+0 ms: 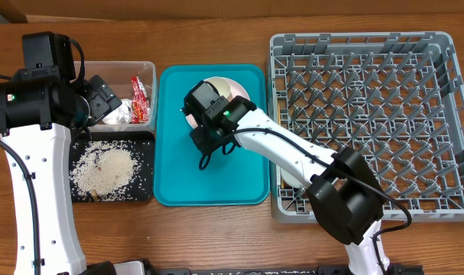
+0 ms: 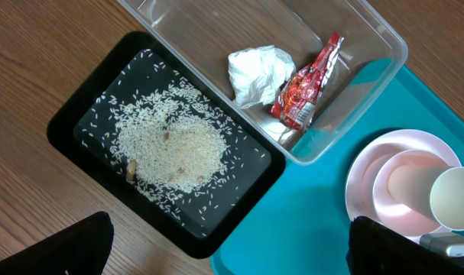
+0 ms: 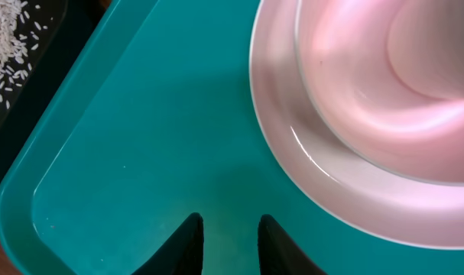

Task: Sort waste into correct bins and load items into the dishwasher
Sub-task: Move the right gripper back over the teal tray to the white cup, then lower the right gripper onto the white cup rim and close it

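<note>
Overhead: on a wooden table (image 1: 216, 237), the left gripper (image 1: 105, 103) hangs over the clear tub (image 1: 117, 70), which holds a red snack wrapper (image 1: 142, 99) and a white tissue (image 1: 121, 113). Just below the tub, a black tray (image 1: 144, 141) carries a heap of rice (image 1: 105, 168). The right arm reaches across a teal tray (image 1: 209, 179), its right gripper (image 1: 209, 156) low over the tray floor beside a pale pink plate (image 1: 238, 90), which the wrist partly hides. The grey dish rack (image 1: 373, 126) stands at the far right with a white object partly seen at its left side.

Left wrist: the left gripper (image 2: 230, 221) is spread wide and grips nothing, its fingers (image 2: 86, 244) framing the black tray (image 2: 239, 206) of rice (image 2: 170, 149). The tissue (image 2: 258, 72) and the wrapper (image 2: 308, 84) lie side by side in the tub (image 2: 384, 34). On the teal tray (image 2: 308, 206) sits the plate (image 2: 358, 191) with a bowl (image 2: 403, 183) on it and a cup (image 2: 455, 200) at the bowl's right edge.

Right wrist: the right gripper (image 3: 232, 229) has its fingers (image 3: 189, 241) a little apart, with nothing between them, just above the bare teal tray (image 3: 140, 137). The plate (image 3: 308, 168) and bowl (image 3: 384, 92) lie close ahead, untouched. Rice (image 3: 6, 46) shows at the upper left.
</note>
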You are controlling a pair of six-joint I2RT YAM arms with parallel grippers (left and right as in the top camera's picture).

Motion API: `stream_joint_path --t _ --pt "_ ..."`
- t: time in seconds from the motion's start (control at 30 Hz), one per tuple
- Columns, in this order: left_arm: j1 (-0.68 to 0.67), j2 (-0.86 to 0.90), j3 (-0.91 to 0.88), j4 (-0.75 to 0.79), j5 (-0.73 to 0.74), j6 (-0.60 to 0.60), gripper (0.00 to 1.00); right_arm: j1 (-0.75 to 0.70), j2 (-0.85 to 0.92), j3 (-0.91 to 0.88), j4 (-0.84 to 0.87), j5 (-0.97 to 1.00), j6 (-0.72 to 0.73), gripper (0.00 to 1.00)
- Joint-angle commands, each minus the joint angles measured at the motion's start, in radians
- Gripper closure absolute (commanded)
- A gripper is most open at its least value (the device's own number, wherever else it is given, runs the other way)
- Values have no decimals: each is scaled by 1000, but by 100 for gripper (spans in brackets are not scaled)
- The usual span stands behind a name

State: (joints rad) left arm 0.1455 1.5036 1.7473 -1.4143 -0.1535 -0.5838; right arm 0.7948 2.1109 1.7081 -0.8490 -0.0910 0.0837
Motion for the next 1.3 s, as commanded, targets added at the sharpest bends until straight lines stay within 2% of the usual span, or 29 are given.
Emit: stream_joint_path --t 0.0,0.43,0.83,1.13,1.27 --pt "-1 2 2 1 -3 12 0 14 24 11 18 71 -48 73" --pt "-1 2 2 1 -3 12 0 15 80 11 91 117 -68 65" --pt "-1 2 2 1 -3 12 0 13 124 11 94 116 -88 63" --pt "-1 2 2 1 -3 12 0 21 132 8 47 83 -78 64" --pt "-1 2 2 1 -3 12 0 24 125 8 -14 27 -24 63"
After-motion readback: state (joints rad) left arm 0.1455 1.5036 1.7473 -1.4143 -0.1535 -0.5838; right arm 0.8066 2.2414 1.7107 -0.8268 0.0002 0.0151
